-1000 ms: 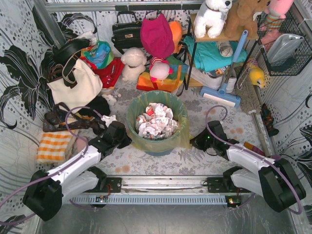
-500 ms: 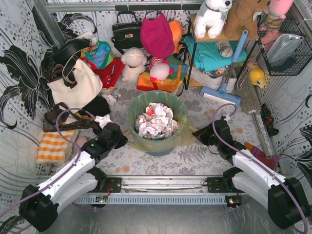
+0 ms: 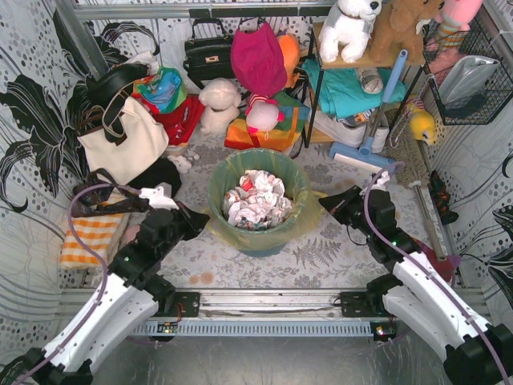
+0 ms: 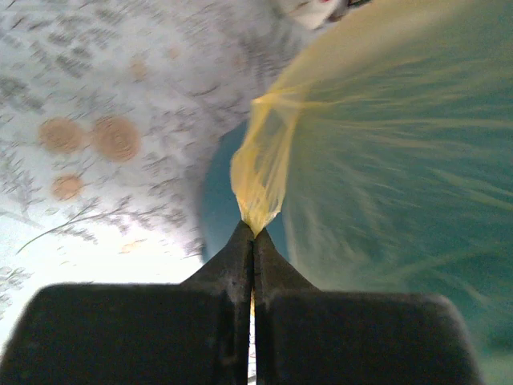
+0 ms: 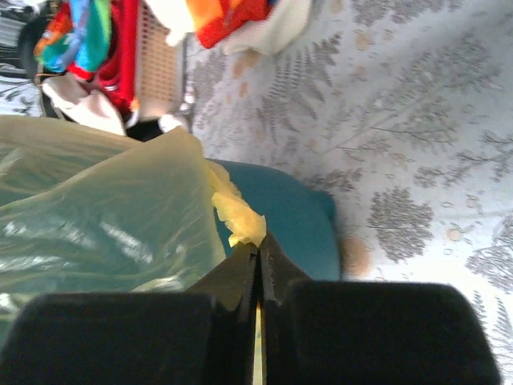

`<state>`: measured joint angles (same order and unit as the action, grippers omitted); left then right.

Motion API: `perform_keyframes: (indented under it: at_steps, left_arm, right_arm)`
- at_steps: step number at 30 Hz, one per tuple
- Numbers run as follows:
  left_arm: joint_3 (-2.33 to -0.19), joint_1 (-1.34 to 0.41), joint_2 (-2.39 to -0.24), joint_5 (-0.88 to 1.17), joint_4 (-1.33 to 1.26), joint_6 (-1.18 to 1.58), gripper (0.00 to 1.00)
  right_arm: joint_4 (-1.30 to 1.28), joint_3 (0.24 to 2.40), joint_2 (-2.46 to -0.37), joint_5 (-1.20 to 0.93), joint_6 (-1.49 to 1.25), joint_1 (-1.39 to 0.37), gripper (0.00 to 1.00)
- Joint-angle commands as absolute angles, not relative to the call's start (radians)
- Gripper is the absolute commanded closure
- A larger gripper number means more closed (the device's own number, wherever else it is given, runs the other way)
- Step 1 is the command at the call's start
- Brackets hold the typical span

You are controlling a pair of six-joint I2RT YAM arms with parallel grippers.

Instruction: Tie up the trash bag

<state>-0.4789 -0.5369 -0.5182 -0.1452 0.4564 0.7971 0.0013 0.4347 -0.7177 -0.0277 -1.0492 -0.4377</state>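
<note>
The trash bag (image 3: 298, 223), thin yellow-green plastic, lines a teal bucket (image 3: 258, 241) at the table's middle, with crumpled white-and-red paper (image 3: 255, 199) inside. My left gripper (image 3: 202, 216) is at the bucket's left side, shut on a bunched corner of the trash bag (image 4: 260, 172). In the left wrist view the left gripper (image 4: 253, 234) pinches that corner at its tips. My right gripper (image 3: 327, 201) is at the bucket's right, shut on the bag's other edge (image 5: 236, 215). In the right wrist view the right gripper (image 5: 259, 245) holds it tight.
A cream tote bag (image 3: 124, 140) and dark straps (image 3: 104, 202) lie at the left with an orange checked cloth (image 3: 90, 239). Soft toys (image 3: 220, 104), a black handbag (image 3: 207, 54) and a blue floor brush (image 3: 365, 156) crowd the back. A shelf rack (image 3: 361, 80) stands at the back right.
Both arms have lifted and drawn away from the bucket's sides, pulling the bag's edges outward. The right gripper has closed fully on the plastic.
</note>
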Motion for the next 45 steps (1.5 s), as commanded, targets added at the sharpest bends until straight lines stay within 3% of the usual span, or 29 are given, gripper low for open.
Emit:
perform_keyframes:
  at_steps: [1, 12, 23, 32, 45]
  left_arm:
    - [-0.552, -0.534, -0.44, -0.049, 0.351, 0.733, 1.0]
    - [-0.64, -0.534, -0.416, 0.036, 0.227, 0.737, 1.0]
    - [-0.732, -0.533, -0.427, 0.046, 0.195, 0.742, 1.0]
    - [-0.794, -0.534, -0.558, 0.159, 0.091, 0.72, 1.0]
    - [-0.977, -0.534, -0.862, 0.294, -0.161, 0.673, 1.0]
  right_arm:
    - [-0.018, 0.52, -0.699, -0.083, -1.038, -0.432, 1.0]
    - [0.029, 0.725, -0.748, -0.201, -0.959, -0.433, 1.0]
    - [0.199, 0.769, -0.805, -0.381, -0.929, -0.434, 1.0]
    - [0.263, 0.843, -0.904, -0.511, -0.901, -0.453, 1.0]
    - [0.329, 0.953, -0.961, -0.417, -0.828, -0.553, 1.0]
